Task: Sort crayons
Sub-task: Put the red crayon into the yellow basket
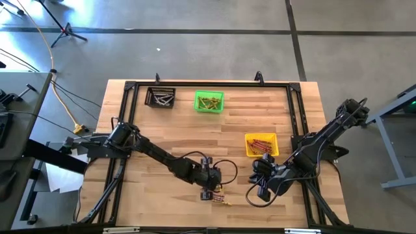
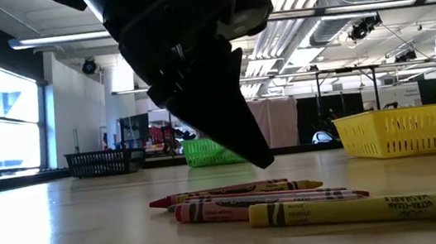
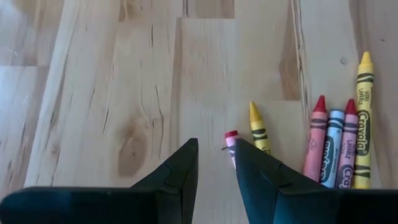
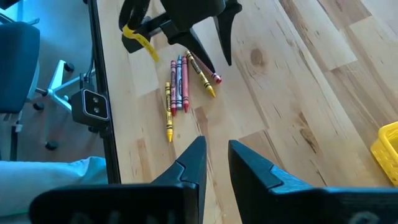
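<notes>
Several crayons (image 1: 219, 198) lie side by side on the wooden table near its front edge, red, yellow, blue and pink; they also show in the low view (image 2: 260, 196) and the right wrist view (image 4: 180, 87). My left gripper (image 3: 216, 155) is open, pointing down at the far end of the row (image 4: 221, 67). A pink crayon's red tip (image 3: 231, 135) shows beside one finger, and the rest of it is hidden under that finger. My right gripper (image 4: 216, 149) is open and empty, a little to the right of the crayons (image 1: 261, 192). My left gripper has one finger (image 3: 255, 171) standing over the pink crayon, which lies flat on the table. I cannot tell whether the finger touches it.
A black bin (image 1: 160, 98) and a green bin (image 1: 208, 101) stand at the table's far edge, and a yellow bin (image 1: 261, 144) stands right of the middle, each with crayons inside. A black frame runs round the table. Bare wood lies between the bins and the arms.
</notes>
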`<state>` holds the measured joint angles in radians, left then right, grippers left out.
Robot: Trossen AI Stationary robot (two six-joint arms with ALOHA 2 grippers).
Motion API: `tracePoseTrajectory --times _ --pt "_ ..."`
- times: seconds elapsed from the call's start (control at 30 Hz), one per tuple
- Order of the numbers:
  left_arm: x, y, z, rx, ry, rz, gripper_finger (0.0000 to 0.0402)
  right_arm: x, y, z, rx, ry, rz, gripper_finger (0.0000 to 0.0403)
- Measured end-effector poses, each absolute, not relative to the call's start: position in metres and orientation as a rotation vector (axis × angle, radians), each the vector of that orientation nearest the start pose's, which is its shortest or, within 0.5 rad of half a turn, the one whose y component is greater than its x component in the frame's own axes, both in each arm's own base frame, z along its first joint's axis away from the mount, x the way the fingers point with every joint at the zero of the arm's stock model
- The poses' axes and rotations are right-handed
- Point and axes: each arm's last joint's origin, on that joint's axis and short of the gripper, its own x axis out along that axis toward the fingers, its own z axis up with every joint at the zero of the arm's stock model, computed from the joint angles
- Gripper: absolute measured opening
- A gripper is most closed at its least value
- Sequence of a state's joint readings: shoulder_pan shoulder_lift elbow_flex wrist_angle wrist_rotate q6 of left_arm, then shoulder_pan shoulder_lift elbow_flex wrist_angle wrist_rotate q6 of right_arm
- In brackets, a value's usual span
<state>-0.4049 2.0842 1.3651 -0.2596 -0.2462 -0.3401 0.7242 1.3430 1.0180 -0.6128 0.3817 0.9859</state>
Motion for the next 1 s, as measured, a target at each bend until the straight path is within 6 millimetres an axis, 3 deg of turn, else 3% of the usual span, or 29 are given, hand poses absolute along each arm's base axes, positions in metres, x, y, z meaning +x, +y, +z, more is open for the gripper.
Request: tracePoseTrajectory --times 1.0 --pt "0.3881 -0.1699 0.1337 -0.016 0.989 -0.006 0.0092 0.2079 0.1689 0.2631 0.427 0.845 -0.108 0.0053"
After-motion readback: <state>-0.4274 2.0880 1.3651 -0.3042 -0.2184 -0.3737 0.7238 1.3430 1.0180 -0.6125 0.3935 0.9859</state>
